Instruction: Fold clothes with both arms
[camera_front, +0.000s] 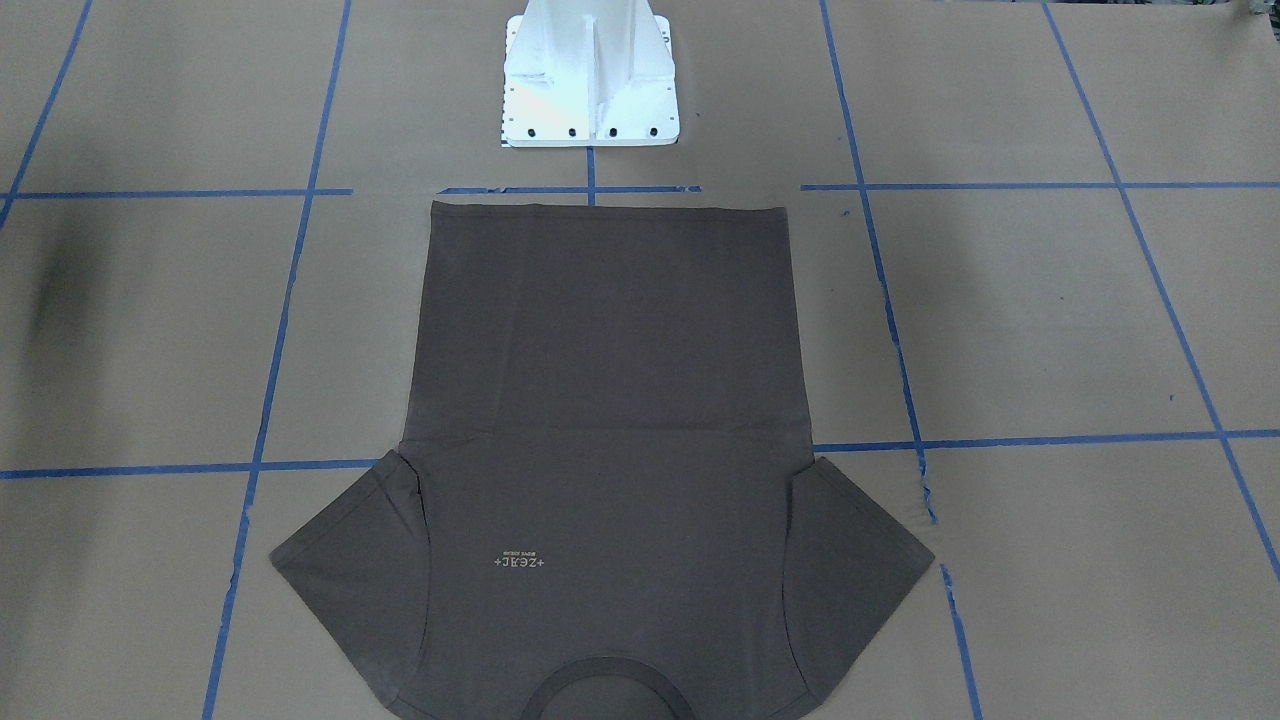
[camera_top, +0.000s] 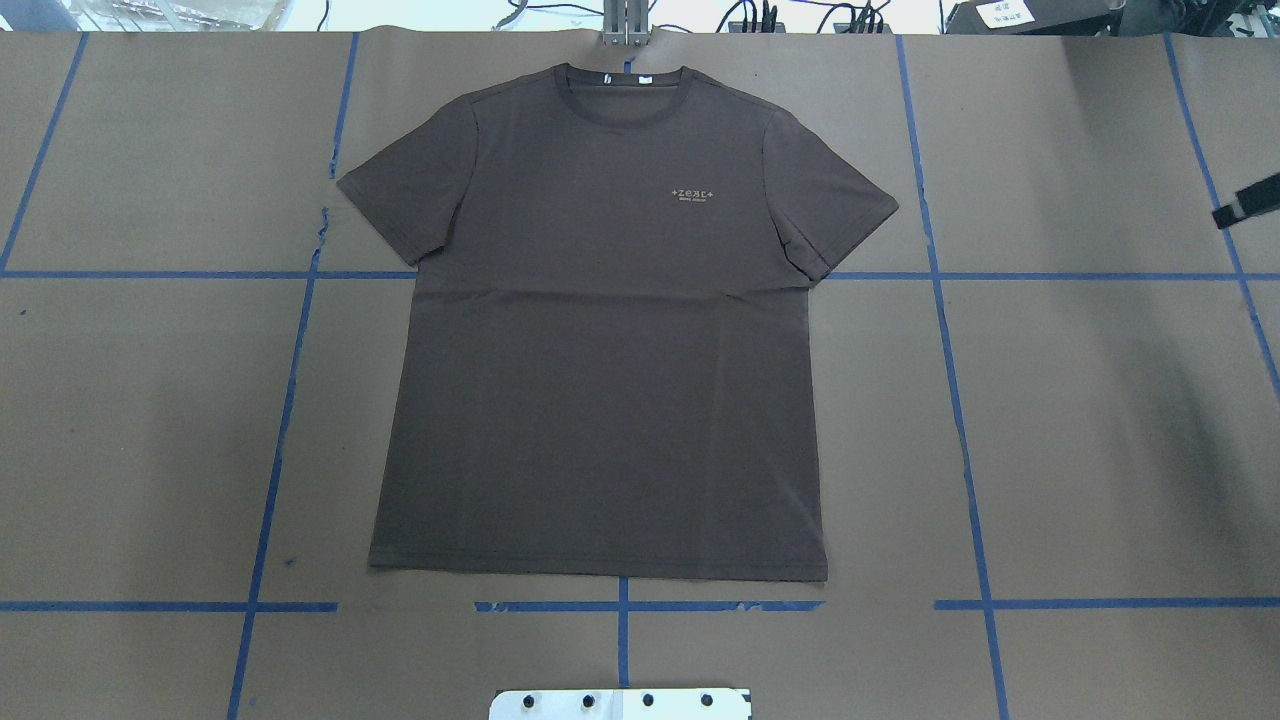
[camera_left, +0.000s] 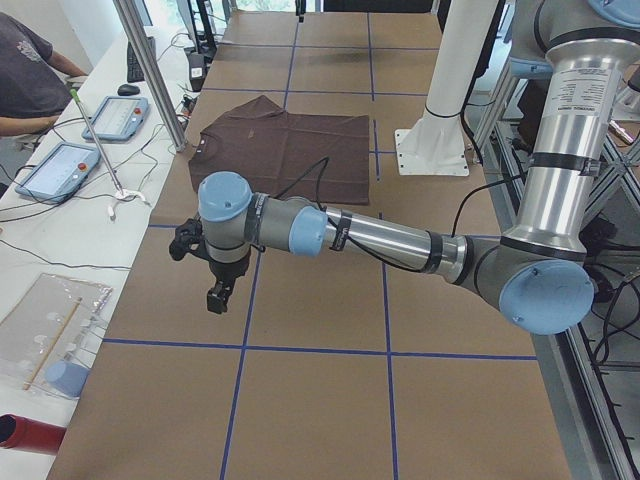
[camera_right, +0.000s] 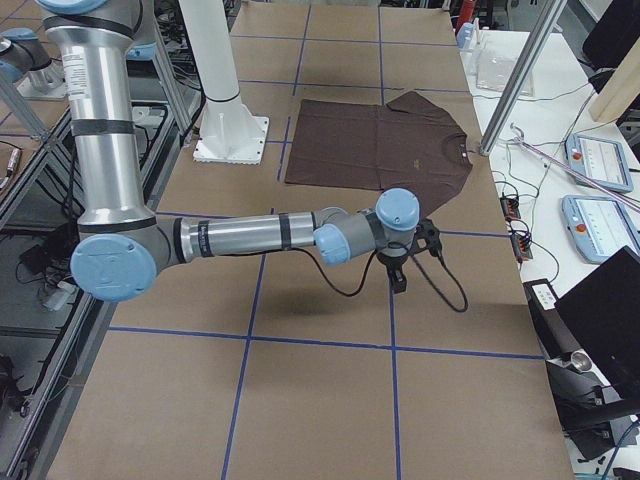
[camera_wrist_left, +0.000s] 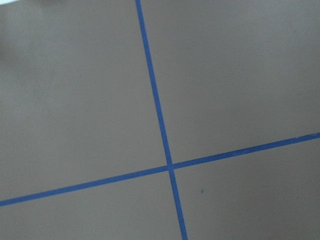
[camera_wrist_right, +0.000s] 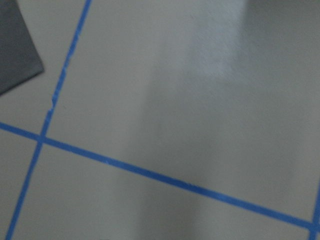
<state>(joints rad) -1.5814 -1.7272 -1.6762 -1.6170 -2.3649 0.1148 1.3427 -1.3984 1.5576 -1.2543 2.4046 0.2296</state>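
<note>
Find T-shirt (camera_top: 600, 330) flat at table (camera_top: 1100, 400) centre, long axis from hem by pedestal (camera_front: 590, 90) to collar. Reach inward from left gripper (camera_left: 215, 292) and right gripper (camera_right: 398, 280), flanking well apart, right judged nearer. Cannot tell jaw opening on either.

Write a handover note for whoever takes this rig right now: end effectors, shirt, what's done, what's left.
Left end effector: above bare table off one side of the shirt, holding nothing; open or shut cannot be told.
Right end effector: likewise off the other side, holding nothing; open or shut cannot be told.
T-shirt: lies flat in the middle, logo up, both sleeves spread, hem toward the white pedestal, collar at the far edge.
Done: shirt laid out; no fold made.
Left: every fold.
</note>
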